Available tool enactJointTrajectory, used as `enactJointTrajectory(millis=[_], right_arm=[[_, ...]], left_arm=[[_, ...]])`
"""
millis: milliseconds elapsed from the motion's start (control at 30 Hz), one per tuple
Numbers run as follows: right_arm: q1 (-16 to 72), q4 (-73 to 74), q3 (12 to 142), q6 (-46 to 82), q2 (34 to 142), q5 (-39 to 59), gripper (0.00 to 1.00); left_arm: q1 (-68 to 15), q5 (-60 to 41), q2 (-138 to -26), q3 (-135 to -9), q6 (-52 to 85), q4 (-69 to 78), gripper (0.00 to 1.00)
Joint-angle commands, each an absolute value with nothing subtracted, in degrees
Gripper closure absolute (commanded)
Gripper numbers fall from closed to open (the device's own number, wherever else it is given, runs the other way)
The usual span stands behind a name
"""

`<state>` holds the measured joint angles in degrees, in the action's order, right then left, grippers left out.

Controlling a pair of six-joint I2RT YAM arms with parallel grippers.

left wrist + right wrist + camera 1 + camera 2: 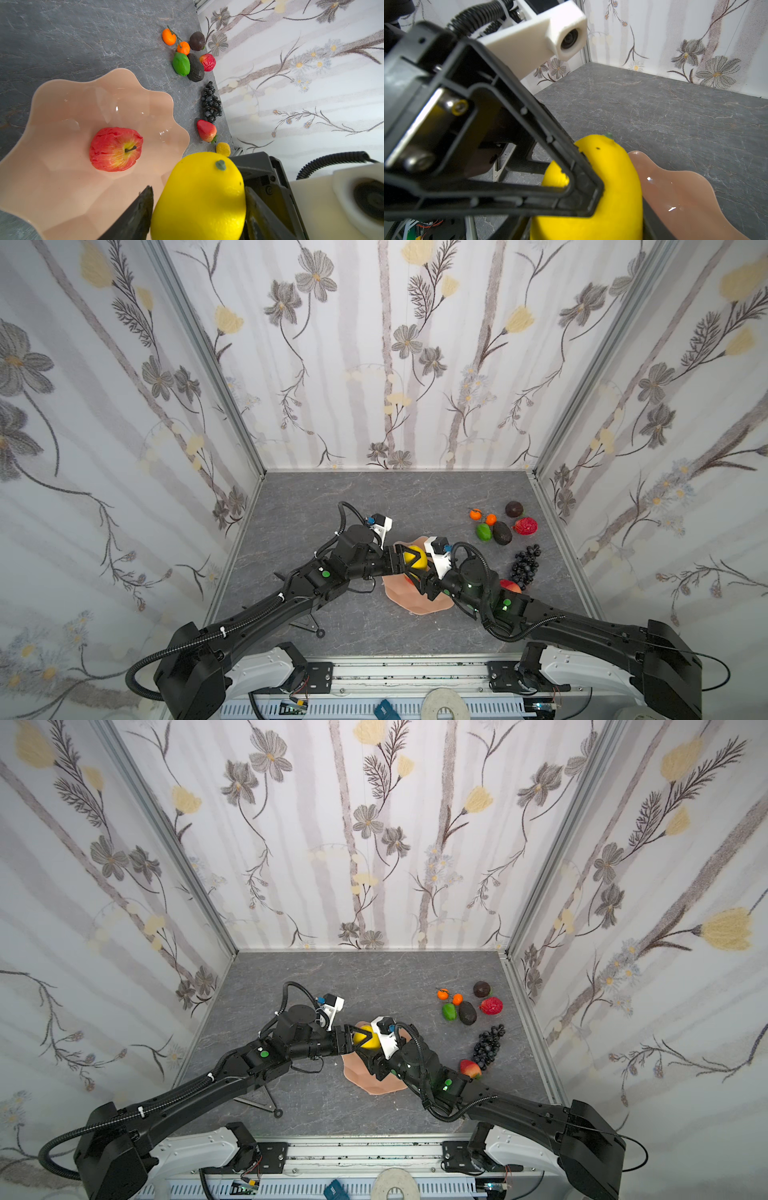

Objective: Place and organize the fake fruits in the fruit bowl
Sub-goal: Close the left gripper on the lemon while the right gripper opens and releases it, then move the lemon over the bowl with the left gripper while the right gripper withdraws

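Observation:
A yellow lemon (415, 559) (199, 197) (612, 176) hangs over the far rim of the peach fruit bowl (415, 602) (62, 104). My left gripper (197, 207) is shut on it from the left, with a finger against each side. From the right, my right gripper (587, 224) is shut on the same lemon. A red apple (114, 149) lies in the bowl. On the table at the right lie two oranges (475, 514), a lime (483, 531), two avocados (502, 532), a red apple (525, 526), grapes (525, 562) and a strawberry (206, 130).
A small yellow fruit (223, 149) lies by the right wall rail, past the strawberry. A black metal clip-like tool (307, 624) lies on the grey table under the left arm. Flowered walls close in the back and both sides.

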<state>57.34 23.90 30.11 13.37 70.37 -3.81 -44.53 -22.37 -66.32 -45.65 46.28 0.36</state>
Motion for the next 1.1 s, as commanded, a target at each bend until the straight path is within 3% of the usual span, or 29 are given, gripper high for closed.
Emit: enactJointTrajectory(millis=[0,433,567,800,1067], right_arm=[[57.5,27.6,30.6,12.8,70.6,-4.2,0.56],[57.5,26.2,30.6,14.1,70.1,-6.3,0.46],[57.5,24.1,30.4,14.3,68.7,-7.5,0.33],[56.7,12.7,29.0,12.3,59.0,-14.3,0.02],[51.5,1.7,25.6,17.6,45.7,-31.7,0.00]], left_arm=[[-44.6,-23.1,-66.4,-46.3,45.4,1.1,0.37],[-44.7,-20.1,-66.9,-47.3,43.6,-1.0,0.46],[-44.7,-17.7,-66.5,-48.0,42.4,-3.4,0.48],[-44.7,-7.1,-64.4,-51.6,36.4,-15.1,0.49],[-46.7,-2.1,-66.0,-56.0,29.2,-21.6,0.49]])
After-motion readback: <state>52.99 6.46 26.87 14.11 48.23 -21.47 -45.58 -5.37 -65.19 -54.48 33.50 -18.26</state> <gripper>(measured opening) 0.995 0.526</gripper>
